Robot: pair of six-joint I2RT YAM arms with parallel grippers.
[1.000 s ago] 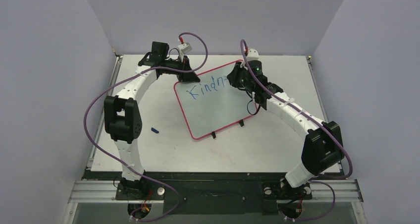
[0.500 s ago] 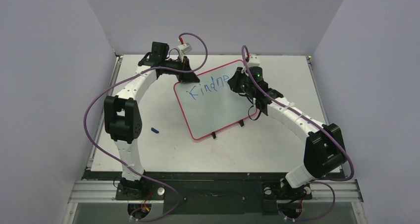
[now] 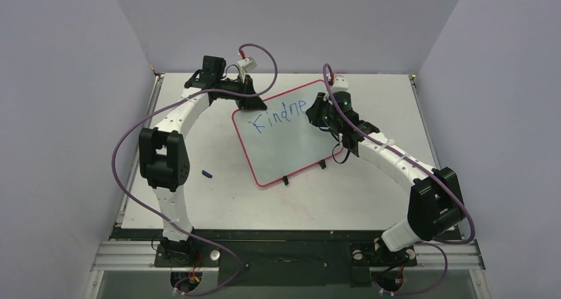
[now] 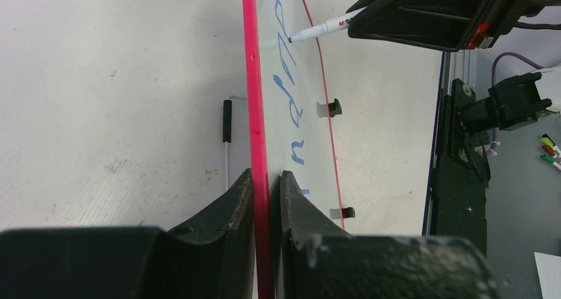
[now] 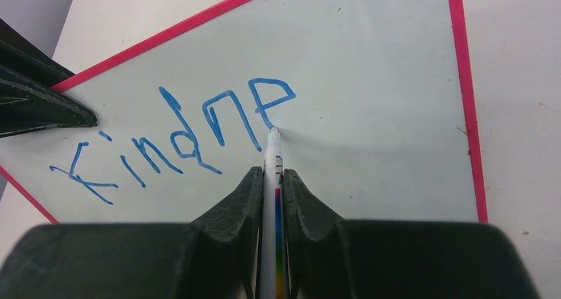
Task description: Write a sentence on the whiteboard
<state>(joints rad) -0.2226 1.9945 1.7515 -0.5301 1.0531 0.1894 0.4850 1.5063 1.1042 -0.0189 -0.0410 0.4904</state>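
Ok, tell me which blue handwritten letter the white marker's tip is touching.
The last letter, the angular e at the row's end: the white marker tip meets its stem's foot; the rest stand clear.

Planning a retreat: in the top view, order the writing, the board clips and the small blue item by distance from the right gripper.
1. The writing, right beside the right gripper.
2. The clips, on the board's near edge.
3. The small blue item, on the table, left of the board.
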